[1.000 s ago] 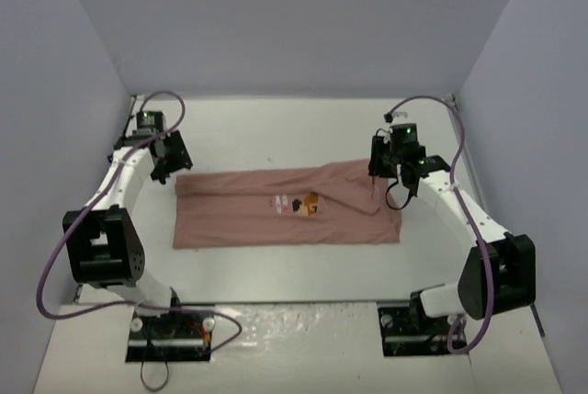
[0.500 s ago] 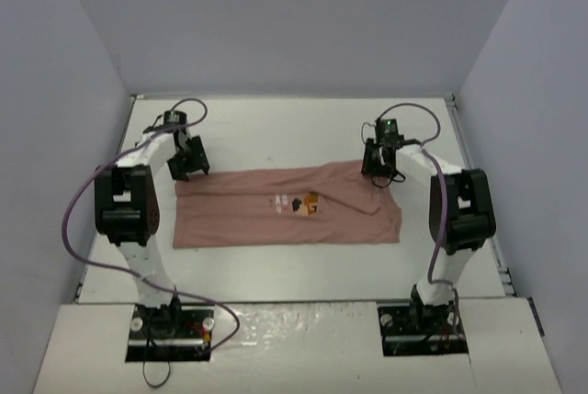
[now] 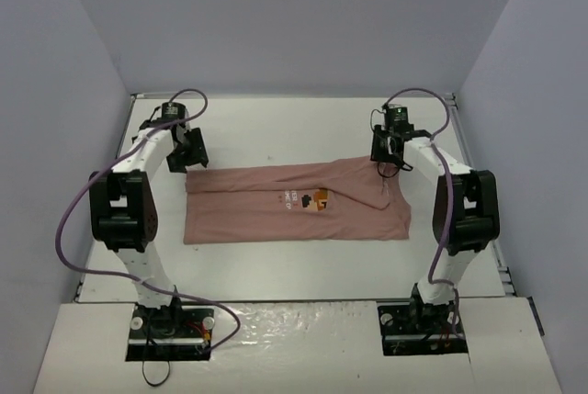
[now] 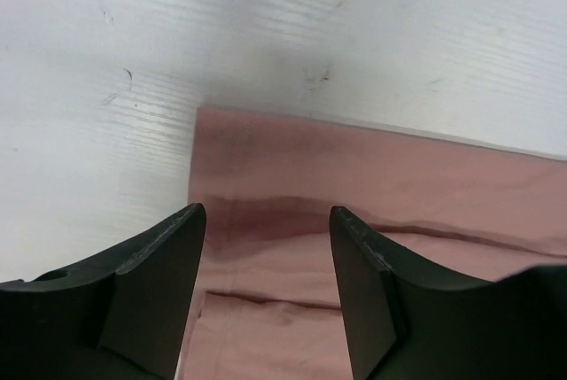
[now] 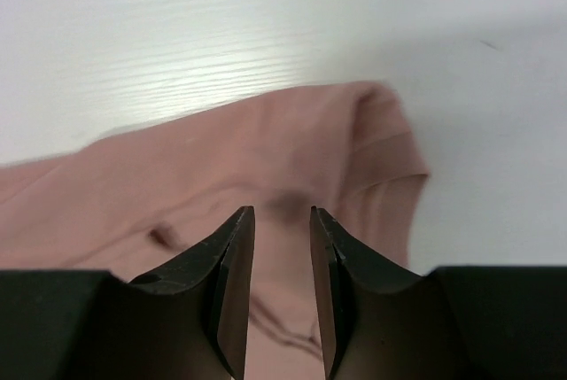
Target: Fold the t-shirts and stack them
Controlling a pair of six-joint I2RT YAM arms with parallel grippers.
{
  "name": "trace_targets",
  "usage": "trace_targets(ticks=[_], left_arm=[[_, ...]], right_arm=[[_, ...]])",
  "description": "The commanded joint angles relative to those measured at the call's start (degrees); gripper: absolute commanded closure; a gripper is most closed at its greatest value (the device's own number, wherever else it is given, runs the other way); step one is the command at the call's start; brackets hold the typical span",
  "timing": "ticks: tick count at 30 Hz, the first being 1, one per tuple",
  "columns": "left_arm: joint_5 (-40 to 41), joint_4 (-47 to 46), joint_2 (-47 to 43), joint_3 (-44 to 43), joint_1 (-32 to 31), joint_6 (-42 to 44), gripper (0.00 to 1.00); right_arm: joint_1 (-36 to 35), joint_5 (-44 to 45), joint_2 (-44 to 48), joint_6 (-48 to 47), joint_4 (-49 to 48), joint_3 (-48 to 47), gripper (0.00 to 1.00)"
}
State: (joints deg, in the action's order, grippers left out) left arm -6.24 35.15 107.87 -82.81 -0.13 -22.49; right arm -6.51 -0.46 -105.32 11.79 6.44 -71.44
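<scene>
The dusty-pink t-shirt point(image 3: 248, 215) lies flat on the white table point(image 3: 294, 128), folded into a long band running left to right, with its small print point(image 3: 308, 199) facing up. My left gripper point(image 3: 193, 151) hovers over the band's far left corner point(image 4: 266, 150) with its jaws wide apart and empty. My right gripper point(image 3: 386, 151) hovers over the far right end, where a sleeve point(image 5: 381, 158) bunches up. Its jaws stand a narrow gap apart, with pink cloth point(image 5: 177, 194) showing below and nothing held between them.
Grey walls point(image 3: 83, 91) enclose the table on the left, back and right. Purple cables point(image 3: 69, 219) loop off both arms. Both arm bases point(image 3: 170, 325) sit at the near edge. Bare table lies beyond the shirt and in front of it.
Both arms have swung in and reached toward the far side. The shirt has shifted a little to the right. The right gripper has come down over the shirt's right end.
</scene>
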Motion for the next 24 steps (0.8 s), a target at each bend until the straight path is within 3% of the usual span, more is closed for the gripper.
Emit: trace_targets(ticks=[1, 7, 15, 24], left_arm=[[-0.20, 0.82, -9.18, -3.57, -3.02, 2.74, 0.45], [-1.34, 1.06, -14.05, 2.61, -4.45, 2.46, 0.45], [-2.71, 2.41, -21.73, 9.57, -4.79, 2.15, 0.45], [-2.05, 4.51, -27.86, 14.50, -4.94, 3.47, 0.45]], right_arm=[[-5.16, -6.67, 7.79, -4.98, -0.11, -1.22, 0.70], [-7.13, -7.72, 9.23, -6.19, -0.19, 2.59, 0.69], [-7.46, -13.19, 3.28, -7.25, -0.24, 0.80, 0.68], [-7.97, -12.68, -2.04, -7.89, -0.61, -0.81, 0.67]])
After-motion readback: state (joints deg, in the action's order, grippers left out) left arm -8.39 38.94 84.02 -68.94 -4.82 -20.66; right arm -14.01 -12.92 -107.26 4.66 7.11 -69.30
